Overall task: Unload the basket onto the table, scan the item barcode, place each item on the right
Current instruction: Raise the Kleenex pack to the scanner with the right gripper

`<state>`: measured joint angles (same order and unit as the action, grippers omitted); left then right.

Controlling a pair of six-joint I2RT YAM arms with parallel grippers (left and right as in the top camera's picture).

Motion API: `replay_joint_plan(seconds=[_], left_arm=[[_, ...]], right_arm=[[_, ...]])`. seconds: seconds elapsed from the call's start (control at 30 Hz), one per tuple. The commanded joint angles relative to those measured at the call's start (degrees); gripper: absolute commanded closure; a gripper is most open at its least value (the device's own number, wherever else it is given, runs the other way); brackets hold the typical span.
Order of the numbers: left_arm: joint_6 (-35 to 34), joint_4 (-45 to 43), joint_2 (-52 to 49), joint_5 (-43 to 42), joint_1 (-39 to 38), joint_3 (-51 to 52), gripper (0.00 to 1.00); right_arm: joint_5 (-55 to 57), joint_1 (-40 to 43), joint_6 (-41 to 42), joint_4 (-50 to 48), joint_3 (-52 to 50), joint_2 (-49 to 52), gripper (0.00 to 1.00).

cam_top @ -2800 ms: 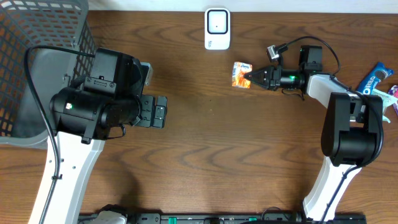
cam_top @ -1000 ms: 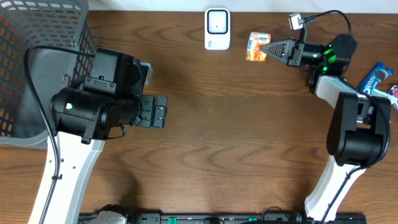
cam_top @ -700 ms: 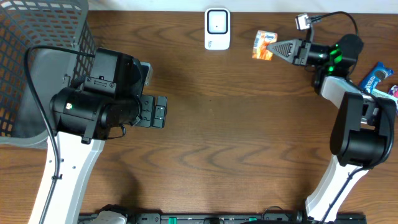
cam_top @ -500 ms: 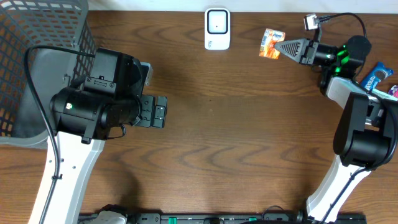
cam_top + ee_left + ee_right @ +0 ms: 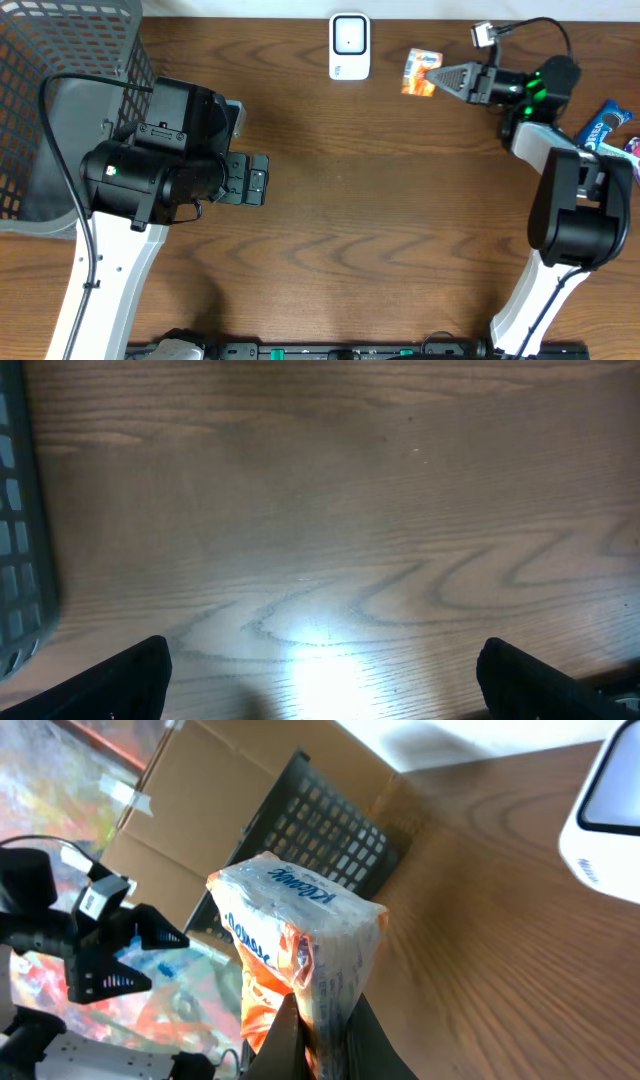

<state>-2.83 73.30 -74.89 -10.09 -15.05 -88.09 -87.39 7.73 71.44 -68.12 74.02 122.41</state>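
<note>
Pinching the snack packet (image 5: 420,73) by one edge in the right gripper (image 5: 437,79), fingers pressed together on it. Holding it raised over the far side of the table (image 5: 400,220), just right of the white scanner (image 5: 349,45), apart from it. Hovering the left gripper (image 5: 325,680) over bare wood beside the mesh basket (image 5: 70,60), fingers spread wide. Seeing only grey floor inside the basket; can't tell the rest, hidden behind the left arm. Spotting an Oreo pack (image 5: 603,124) at the table's right edge, near the right arm.
</note>
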Motion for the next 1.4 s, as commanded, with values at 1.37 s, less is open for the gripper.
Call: replay_joint_plan(seconds=[1.37], left_arm=[[-0.04, 0.20, -0.13, 0.72, 0.31, -0.52, 0.02]], right_arm=[[106.09, -29.66, -70.03, 81.83, 43.19, 8.44, 0.99]])
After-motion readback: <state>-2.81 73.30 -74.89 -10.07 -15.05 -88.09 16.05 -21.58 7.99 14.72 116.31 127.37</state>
